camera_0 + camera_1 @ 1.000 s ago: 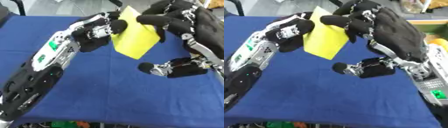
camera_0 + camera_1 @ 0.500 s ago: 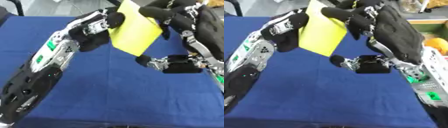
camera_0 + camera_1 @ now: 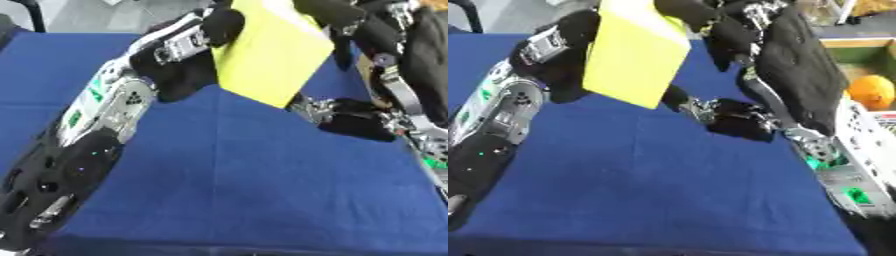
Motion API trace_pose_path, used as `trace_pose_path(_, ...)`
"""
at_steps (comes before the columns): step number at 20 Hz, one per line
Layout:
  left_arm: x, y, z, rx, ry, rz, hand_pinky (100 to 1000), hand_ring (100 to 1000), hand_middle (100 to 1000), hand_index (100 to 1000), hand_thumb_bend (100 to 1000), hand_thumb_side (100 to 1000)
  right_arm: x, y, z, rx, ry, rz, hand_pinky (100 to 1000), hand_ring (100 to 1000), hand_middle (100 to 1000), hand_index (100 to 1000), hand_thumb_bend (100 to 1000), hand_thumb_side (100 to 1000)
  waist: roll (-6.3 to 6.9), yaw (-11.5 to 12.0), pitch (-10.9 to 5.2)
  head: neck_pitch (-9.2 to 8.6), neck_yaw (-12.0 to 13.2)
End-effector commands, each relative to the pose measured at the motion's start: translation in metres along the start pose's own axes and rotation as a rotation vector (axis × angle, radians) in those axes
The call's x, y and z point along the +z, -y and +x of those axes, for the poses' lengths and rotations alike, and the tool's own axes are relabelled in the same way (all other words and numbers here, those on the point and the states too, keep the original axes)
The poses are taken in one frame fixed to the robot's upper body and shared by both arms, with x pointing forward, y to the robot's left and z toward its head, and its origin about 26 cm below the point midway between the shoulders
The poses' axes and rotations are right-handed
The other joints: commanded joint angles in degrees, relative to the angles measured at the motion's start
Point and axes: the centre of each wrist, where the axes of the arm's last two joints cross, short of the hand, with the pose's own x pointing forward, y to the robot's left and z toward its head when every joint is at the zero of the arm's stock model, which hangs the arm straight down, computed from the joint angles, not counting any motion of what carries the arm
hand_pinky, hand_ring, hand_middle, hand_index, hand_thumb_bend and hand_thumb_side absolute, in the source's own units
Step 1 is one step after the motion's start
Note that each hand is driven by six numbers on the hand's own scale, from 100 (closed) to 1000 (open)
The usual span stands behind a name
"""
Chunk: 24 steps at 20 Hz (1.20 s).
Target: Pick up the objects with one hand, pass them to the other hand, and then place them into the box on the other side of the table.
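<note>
A yellow cube-shaped block (image 3: 267,60) is held up above the blue table (image 3: 236,190), tilted, near the top of both views. My left hand (image 3: 217,26) is at its left edge, partly behind it, and grips it there. My right hand (image 3: 710,15) reaches in from the upper right. Its fingers (image 3: 337,12) curl over the object's top right edge, and its thumb (image 3: 346,117) sits at the lower corner. The box (image 3: 859,50) stands at the table's right edge, with an orange ball (image 3: 874,92) in it.
My left forearm (image 3: 96,125) runs from the lower left up to the top centre. My right forearm (image 3: 815,95) fills the right side, in front of the box. The blue cloth below the hands is bare.
Both hands have risen with the yellow object, which now sits higher and looks larger in the views. The right thumb has come in close under its lower corner.
</note>
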Motion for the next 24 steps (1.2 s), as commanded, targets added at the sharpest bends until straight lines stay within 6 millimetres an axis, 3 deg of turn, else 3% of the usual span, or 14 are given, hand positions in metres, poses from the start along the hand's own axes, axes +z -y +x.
trace_pose_path(1,-0.004,0.005,0.006,-0.002,0.016,-0.026,716,503,455,503,100,364,-0.002,0.003,-0.001,0.025,-0.009,-0.080,410,388,170,586,482,100,-0.23,0.0,-1.34,-0.16,-0.2)
trace_pose_path(4,-0.001,0.003,0.001,0.004,-0.001,-0.015,717,502,453,501,100,377,-0.001,0.002,0.000,0.017,-0.021,-0.139,331,323,137,507,465,100,-0.28,0.0,-1.33,-0.16,-0.1)
trace_pose_path(8,0.005,-0.001,-0.007,0.006,-0.035,0.007,729,508,458,507,100,410,0.000,0.001,0.000,0.002,-0.028,-0.179,315,308,107,445,445,100,-0.30,-0.1,-1.28,-0.16,-0.1)
trace_pose_path(15,0.012,-0.009,-0.021,0.017,-0.091,0.030,742,516,466,515,100,448,0.000,0.001,0.001,-0.024,-0.044,-0.206,306,306,100,417,422,100,-0.51,-0.1,-1.23,-0.16,0.0)
trace_pose_path(19,0.013,-0.012,-0.026,0.015,-0.110,0.042,743,517,466,515,100,457,0.001,0.000,0.001,-0.028,-0.034,-0.184,346,335,123,488,477,100,-0.56,-0.1,-1.20,-0.16,0.1)
trace_pose_path(24,0.016,-0.018,-0.027,0.003,-0.116,0.071,745,517,467,515,100,461,0.005,-0.002,0.003,-0.037,0.028,-0.077,440,421,162,688,551,198,-0.61,-0.2,-1.20,-0.16,0.3)
